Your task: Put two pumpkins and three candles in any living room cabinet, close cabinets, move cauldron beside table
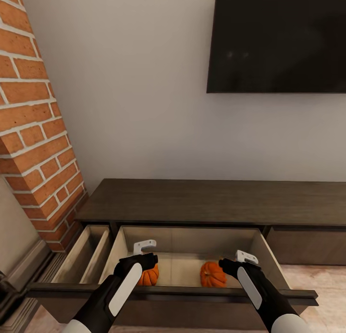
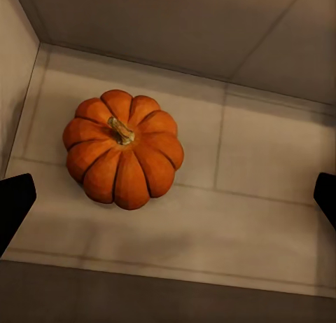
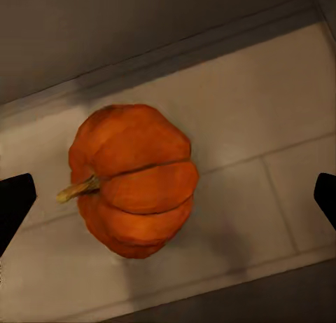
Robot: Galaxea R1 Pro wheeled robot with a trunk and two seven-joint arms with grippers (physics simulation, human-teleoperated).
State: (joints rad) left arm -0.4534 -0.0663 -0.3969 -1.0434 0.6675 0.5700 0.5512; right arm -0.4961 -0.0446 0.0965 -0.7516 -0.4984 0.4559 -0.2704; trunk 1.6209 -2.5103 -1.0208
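Your left gripper [image 1: 144, 260] and right gripper [image 1: 229, 264] both hang spread wide and empty over two ribbed orange pumpkins [image 2: 123, 148] [image 3: 133, 179] lying on the drawer's [image 1: 187, 239] smooth pale-wood floor near its front edge.

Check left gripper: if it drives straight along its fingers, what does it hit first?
Likely the pale drawer floor; the pumpkin lies off-centre between the open left gripper's fingertips, so it may be brushed. Depth is unclear.

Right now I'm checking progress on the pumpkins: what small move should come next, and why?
Probably lift both grippers up out of the open drawer. The left pumpkin sits upright on the drawer floor, the right pumpkin lies on its side. The left gripper and right gripper are open and touch neither, so both look released.
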